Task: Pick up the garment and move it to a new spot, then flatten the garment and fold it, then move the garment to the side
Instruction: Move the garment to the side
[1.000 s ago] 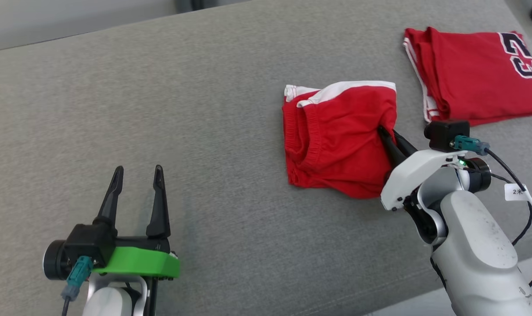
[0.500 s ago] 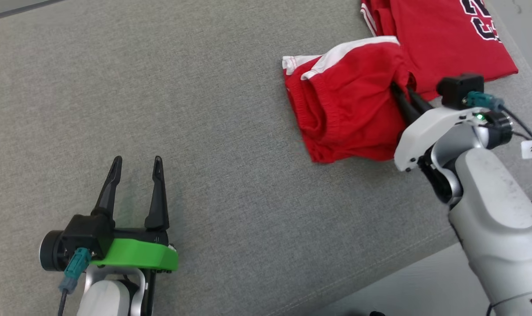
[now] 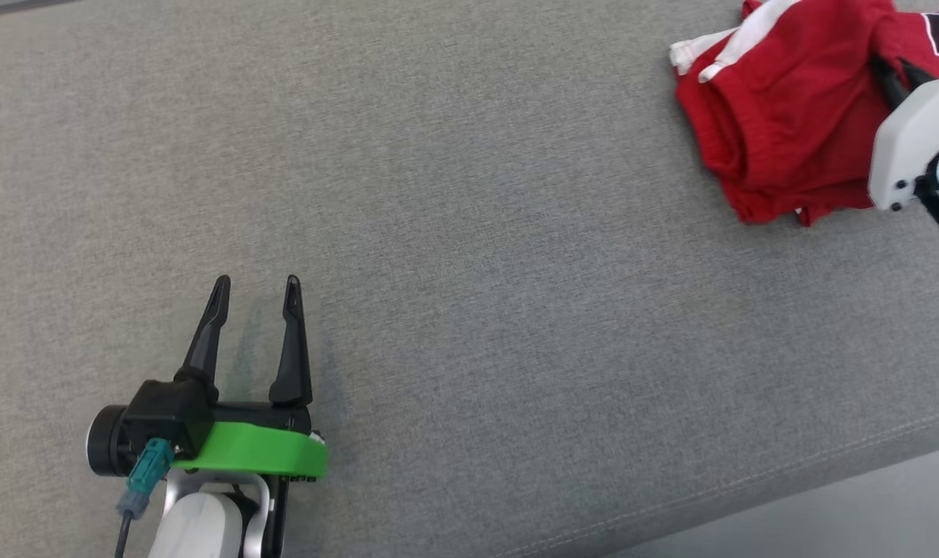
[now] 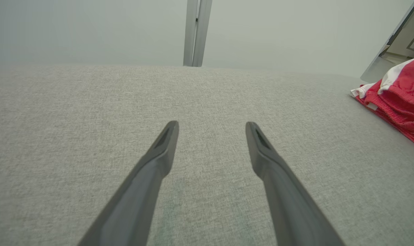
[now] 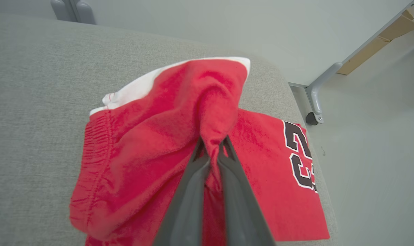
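Observation:
The garment (image 3: pixel 779 116) is a pair of red shorts with white trim, bunched at the far right of the grey cushioned surface (image 3: pixel 469 232). My right gripper (image 5: pixel 212 145) is shut on a raised fold of the garment (image 5: pixel 142 143), pulling the cloth up into a ridge. In the head view the right gripper (image 3: pixel 896 74) sits at the right edge, its fingers dug into the red cloth. My left gripper (image 3: pixel 257 280) rests open at the lower left, far from the shorts, with nothing between its fingers. Its wrist view has the left gripper (image 4: pixel 212 124) over bare fabric and the garment (image 4: pixel 401 95) off to the right.
A folded red jersey (image 5: pixel 275 177) with a black number lies partly under the shorts at the surface's right end. The surface's front edge (image 3: pixel 748 496) runs along the lower right, with floor beyond. A grey frame leg with a caster (image 5: pixel 314 102) stands past the far corner.
The head camera has swung, so the whole picture shifted. My right gripper has carried the shorts toward and partly onto the folded jersey. The left gripper has stayed put and open.

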